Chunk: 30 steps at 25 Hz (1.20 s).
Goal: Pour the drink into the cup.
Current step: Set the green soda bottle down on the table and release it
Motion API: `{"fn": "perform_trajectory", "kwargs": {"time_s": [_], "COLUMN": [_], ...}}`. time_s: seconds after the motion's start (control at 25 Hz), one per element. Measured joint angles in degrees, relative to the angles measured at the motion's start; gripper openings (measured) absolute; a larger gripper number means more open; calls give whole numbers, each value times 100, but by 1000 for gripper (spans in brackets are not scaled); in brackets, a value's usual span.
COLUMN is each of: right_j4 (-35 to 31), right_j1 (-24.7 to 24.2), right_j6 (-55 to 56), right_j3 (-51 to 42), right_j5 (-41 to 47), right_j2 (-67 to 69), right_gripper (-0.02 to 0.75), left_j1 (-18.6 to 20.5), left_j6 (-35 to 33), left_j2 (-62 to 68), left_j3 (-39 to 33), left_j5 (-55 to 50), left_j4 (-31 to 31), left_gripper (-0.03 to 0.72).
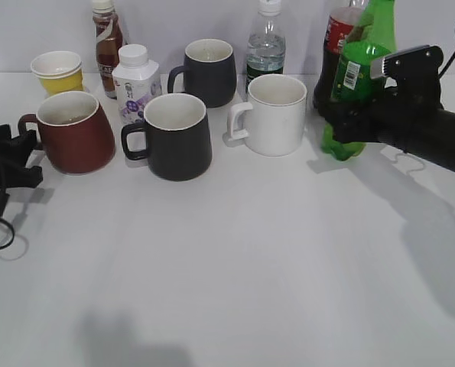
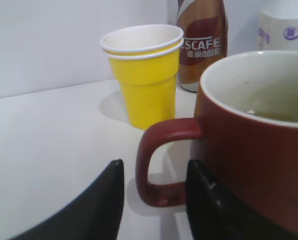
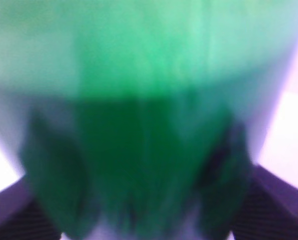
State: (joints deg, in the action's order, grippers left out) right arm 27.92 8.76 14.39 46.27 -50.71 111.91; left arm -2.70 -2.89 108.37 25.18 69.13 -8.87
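Observation:
The green soda bottle (image 1: 355, 73) stands out at the back right, leaning a little, its base close to the table. My right gripper (image 1: 349, 118) is opening around its lower body. In the right wrist view the bottle (image 3: 138, 100) fills the frame as a green blur between the fingers (image 3: 149, 222). The dark red-brown mug (image 1: 78, 138) stands at the left with its handle pointing left. My left gripper (image 1: 24, 149) is open at that handle. In the left wrist view its fingers (image 2: 156, 167) straddle the handle of the mug (image 2: 259, 160) without squeezing it.
Two black mugs (image 1: 177, 141) (image 1: 209, 73) and a white mug (image 1: 275, 115) stand between the red-brown mug and the green bottle. Behind are a yellow paper cup (image 1: 59, 73), a coffee bottle (image 1: 107, 42), a white milk bottle (image 1: 135, 84), a water bottle (image 1: 266, 42) and a cola bottle (image 1: 338, 38).

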Motion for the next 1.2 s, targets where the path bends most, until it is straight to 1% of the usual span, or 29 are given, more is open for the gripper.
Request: {"fn": "perform_trajectory", "kwargs": {"time_s": [0.08, 0.2, 0.32, 0.48, 0.64, 0.72, 0.84, 0.88, 0.92, 0.96, 1.0, 1.08, 1.2], "right_j4": [5, -6, -8, -60, -120, -119, -29, 107, 264, 492, 719, 1174, 2128], "right_j1": [0, 0, 0, 0, 0, 0, 0, 0, 0, 0, 0, 6, 133], "right_j6": [117, 172, 188, 191, 234, 412, 816, 968, 1192, 1478, 1845, 2704, 3946], "right_j3": [-35, -114, -263, -518, -771, -866, -918, -918, -918, -918, -918, -918, -918], "right_j5": [-38, -133, -134, -98, 314, 641, 1357, 1659, 1958, 2247, 2489, 3099, 4131], "right_j2": [0, 0, -7, -194, -563, -756, -1050, -1175, -1288, -1430, -1582, -1888, -2428], "right_gripper": [580, 632, 641, 641, 641, 638, 632, 629, 626, 621, 613, 599, 585], "left_j1": [0, 0, -6, -166, -530, -748, -1079, -1186, -1274, -1322, -1348, -1360, -1365], "left_j6": [0, 0, 51, 392, 697, 769, 784, 792, 797, 797, 797, 797, 797], "left_j2": [-109, -238, -353, -684, -1327, -1707, -2402, -2634, -2986, -3242, -3550, -4085, -4845], "left_j3": [-128, -321, -528, -823, -930, -930, -930, -930, -883, -809, -697, -300, 480], "left_j5": [4, 4, -1, -10, -10, -264, -1174, -1604, -2262, -2838, -3486, -5214, -7686], "left_j4": [14, 14, 7, -2, 61, 301, 818, 1025, 1218, 1293, 1340, 1373, 1313], "left_gripper": [320, 321, 321, 321, 321, 321, 321, 319, 316, 313, 309, 301, 298]}}
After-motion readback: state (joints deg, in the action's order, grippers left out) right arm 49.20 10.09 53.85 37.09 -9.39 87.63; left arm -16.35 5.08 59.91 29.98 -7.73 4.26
